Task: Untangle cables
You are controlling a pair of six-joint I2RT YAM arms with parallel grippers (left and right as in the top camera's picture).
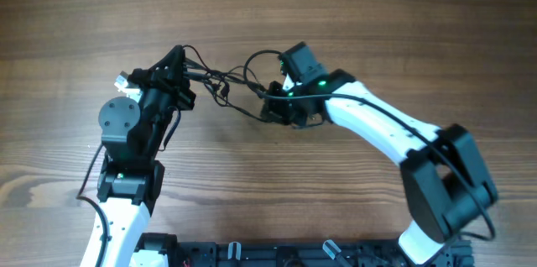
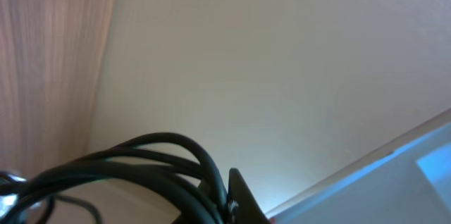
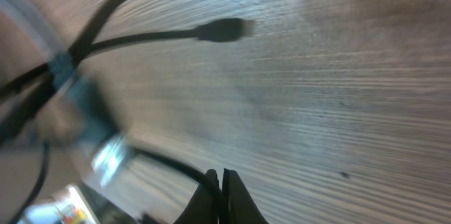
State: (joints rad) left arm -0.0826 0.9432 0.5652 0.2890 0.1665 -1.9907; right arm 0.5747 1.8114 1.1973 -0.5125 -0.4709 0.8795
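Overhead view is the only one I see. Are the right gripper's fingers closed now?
Observer: Yes. The right wrist view shows the right gripper shut tight; whether it pinches a cable, I cannot tell.
Operator: Is a plug near it?
Observer: One plug shows ahead of it, untouched.
Operator: And the left side?
Observer: The left wrist view shows the cables bunched against a finger of the left gripper.

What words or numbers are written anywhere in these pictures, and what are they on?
No text can be read in any view.
Small white piece at the left end of the cables: too small to show any writing.
Colourful patch at the bottom of the right wrist view: too blurred to read.
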